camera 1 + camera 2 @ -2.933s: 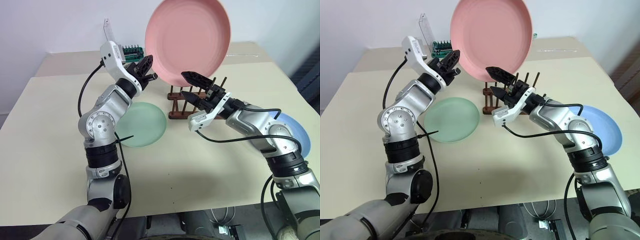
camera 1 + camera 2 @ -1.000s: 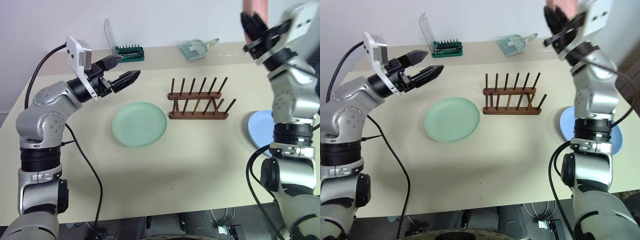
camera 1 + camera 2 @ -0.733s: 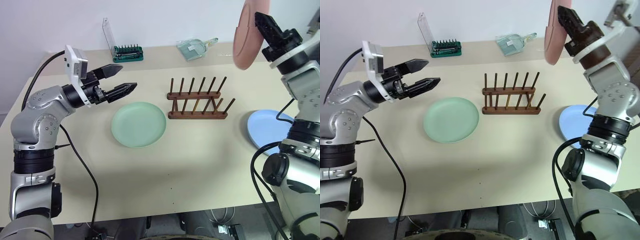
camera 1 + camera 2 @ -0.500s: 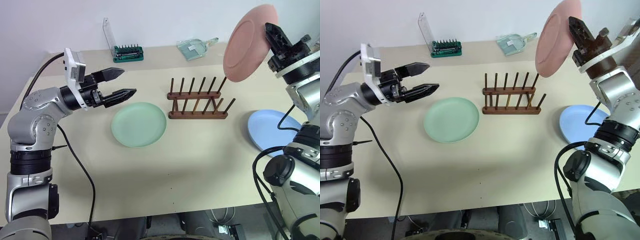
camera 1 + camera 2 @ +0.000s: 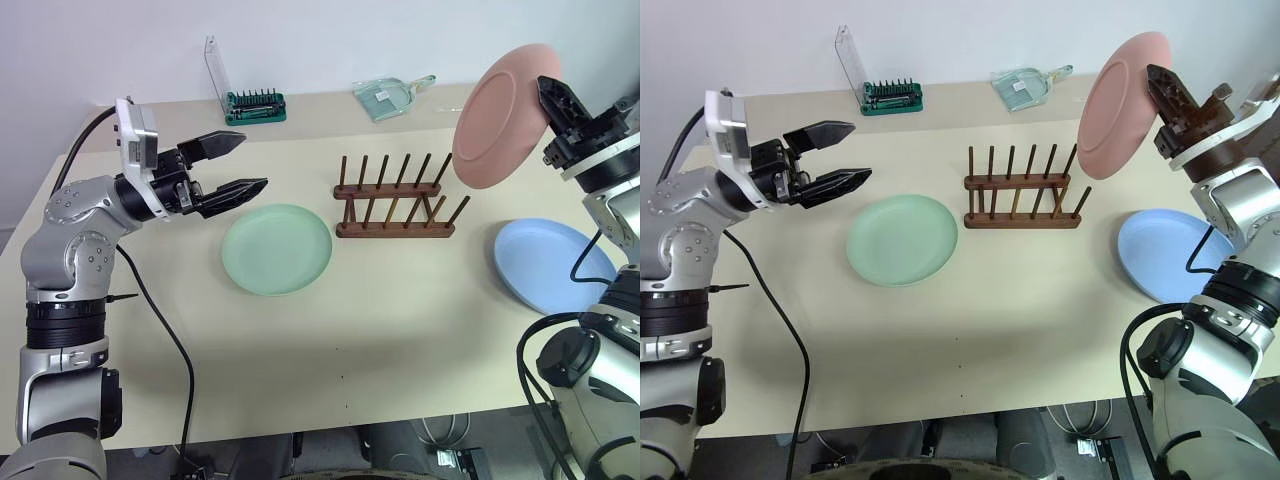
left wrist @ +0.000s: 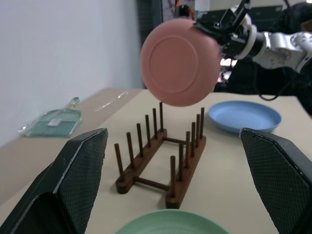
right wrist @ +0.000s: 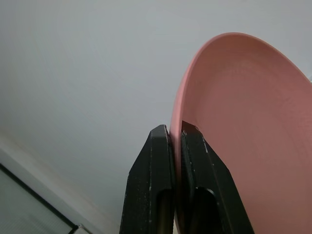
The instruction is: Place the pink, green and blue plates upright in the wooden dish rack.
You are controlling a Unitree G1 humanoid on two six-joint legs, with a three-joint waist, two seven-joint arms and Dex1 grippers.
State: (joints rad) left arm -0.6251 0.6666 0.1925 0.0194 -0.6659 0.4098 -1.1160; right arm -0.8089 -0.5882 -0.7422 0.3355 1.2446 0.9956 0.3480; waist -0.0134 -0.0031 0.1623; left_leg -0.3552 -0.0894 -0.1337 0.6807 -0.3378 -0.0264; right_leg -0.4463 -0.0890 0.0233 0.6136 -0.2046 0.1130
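Observation:
My right gripper (image 5: 553,97) is shut on the rim of the pink plate (image 5: 497,115), which hangs nearly upright in the air above the right end of the wooden dish rack (image 5: 395,202). The right wrist view shows both fingers (image 7: 158,161) pinching the pink rim (image 7: 243,122). The green plate (image 5: 277,248) lies flat on the table left of the rack. At the rack's right, the blue plate (image 5: 553,264) lies flat. My left gripper (image 5: 238,163) hangs open above the table, left of the green plate, holding nothing.
A green bit holder with a raised clear lid (image 5: 255,101) and a clear dustpan (image 5: 390,96) sit at the table's far edge. The rack's pegs (image 6: 146,131) stand empty. The cream table (image 5: 380,330) spreads toward the front.
My right arm has risen and rolled, taking the pink plate from the left gripper and swinging it to beside the rack's right end. The left gripper has opened and moved a little to the left.

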